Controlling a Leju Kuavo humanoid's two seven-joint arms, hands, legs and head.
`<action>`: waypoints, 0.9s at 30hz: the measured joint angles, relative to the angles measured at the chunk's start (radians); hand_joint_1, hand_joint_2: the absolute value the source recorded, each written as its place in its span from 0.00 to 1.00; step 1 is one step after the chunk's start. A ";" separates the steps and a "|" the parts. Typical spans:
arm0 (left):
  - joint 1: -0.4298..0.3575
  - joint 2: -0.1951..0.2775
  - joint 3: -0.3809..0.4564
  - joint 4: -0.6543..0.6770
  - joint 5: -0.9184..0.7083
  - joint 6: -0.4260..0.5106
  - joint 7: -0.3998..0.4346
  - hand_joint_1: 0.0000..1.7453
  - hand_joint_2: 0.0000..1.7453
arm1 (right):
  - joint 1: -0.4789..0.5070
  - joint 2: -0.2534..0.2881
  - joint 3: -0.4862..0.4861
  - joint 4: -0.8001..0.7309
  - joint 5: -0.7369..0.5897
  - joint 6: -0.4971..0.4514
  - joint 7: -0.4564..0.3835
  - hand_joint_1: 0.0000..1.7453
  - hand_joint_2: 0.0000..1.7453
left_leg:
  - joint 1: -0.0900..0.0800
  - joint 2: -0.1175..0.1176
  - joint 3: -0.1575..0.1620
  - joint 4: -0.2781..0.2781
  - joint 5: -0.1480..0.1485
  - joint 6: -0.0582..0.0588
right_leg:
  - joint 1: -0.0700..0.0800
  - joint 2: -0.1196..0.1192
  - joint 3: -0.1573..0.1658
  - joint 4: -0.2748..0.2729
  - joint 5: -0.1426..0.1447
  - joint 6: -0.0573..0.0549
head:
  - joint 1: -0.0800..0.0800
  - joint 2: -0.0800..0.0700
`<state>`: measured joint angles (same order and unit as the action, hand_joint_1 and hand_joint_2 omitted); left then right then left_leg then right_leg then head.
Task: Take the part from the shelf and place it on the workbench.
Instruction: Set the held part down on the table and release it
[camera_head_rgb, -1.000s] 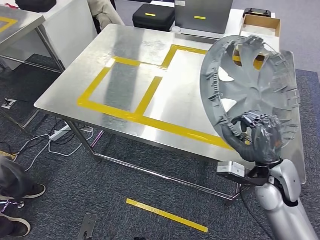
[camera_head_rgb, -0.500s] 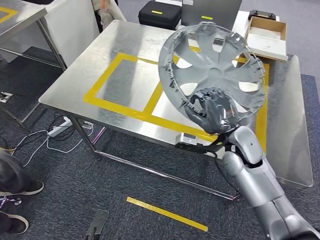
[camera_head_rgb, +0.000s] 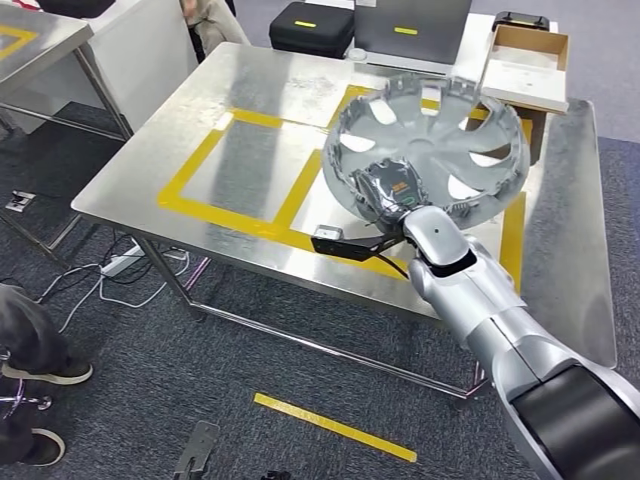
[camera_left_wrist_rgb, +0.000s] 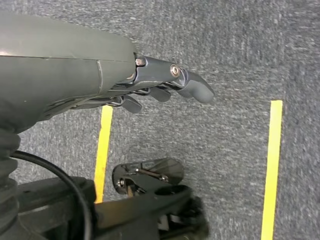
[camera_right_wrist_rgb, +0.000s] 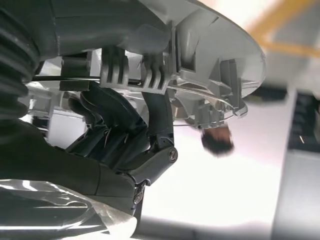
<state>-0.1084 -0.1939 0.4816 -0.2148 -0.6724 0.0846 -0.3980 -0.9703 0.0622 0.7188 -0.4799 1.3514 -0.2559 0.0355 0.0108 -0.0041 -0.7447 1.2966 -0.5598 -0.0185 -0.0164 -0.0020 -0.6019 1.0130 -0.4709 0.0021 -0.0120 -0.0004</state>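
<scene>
Gripping the grey wheel cover (camera_head_rgb: 430, 140) above the workbench (camera_head_rgb: 249, 180), right robot hand (camera_head_rgb: 389, 190); left robot hand (camera_left_wrist_rgb: 166, 90) open.

A black hard case (camera_head_rgb: 310, 30) and an open cardboard box (camera_head_rgb: 526, 66) are seen behind; white cables (camera_head_rgb: 113, 275) are spotted on grey carpet (camera_head_rgb: 226, 400).

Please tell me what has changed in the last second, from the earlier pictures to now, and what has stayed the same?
The right hand has carried the wheel cover from upright near the table's right edge to lying almost flat, low over the yellow tape lines on the metal table. The arm has reached forward. The hand still grips the cover's rim. The cardboard box and black case stayed put.
</scene>
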 joint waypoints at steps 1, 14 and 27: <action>0.002 0.003 0.001 0.000 0.002 0.004 0.000 0.00 1.00 | -0.001 0.000 0.001 0.022 -0.004 0.027 0.012 1.00 1.00 | 0.002 0.000 0.018 -0.046 0.035 0.000 | -0.001 0.002 0.002 0.001 -0.001 0.002 | 0.000 0.000; 0.011 0.013 0.012 0.000 0.016 0.017 -0.012 0.00 1.00 | -0.019 -0.014 -0.003 0.137 -0.014 0.154 0.059 1.00 1.00 | 0.001 0.003 0.107 -0.262 0.112 0.051 | 0.001 0.008 -0.130 0.247 -0.124 0.046 | 0.009 0.000; 0.023 0.018 0.028 0.000 0.017 0.034 -0.030 0.00 1.00 | -0.033 -0.085 -0.051 0.165 -0.049 0.147 0.037 1.00 1.00 | -0.004 -0.004 0.081 -0.182 0.056 0.015 | 0.001 0.004 -0.001 -0.015 0.014 0.005 | 0.003 0.000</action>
<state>-0.0852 -0.1761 0.5097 -0.2152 -0.6556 0.1186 -0.4281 -1.0036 -0.0225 0.6674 -0.3147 1.3023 -0.1092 0.0727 0.0064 -0.0076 -0.6634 1.1142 -0.5042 -0.0039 -0.0150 0.0015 -0.6030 0.9977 -0.4572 0.0067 -0.0090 -0.0004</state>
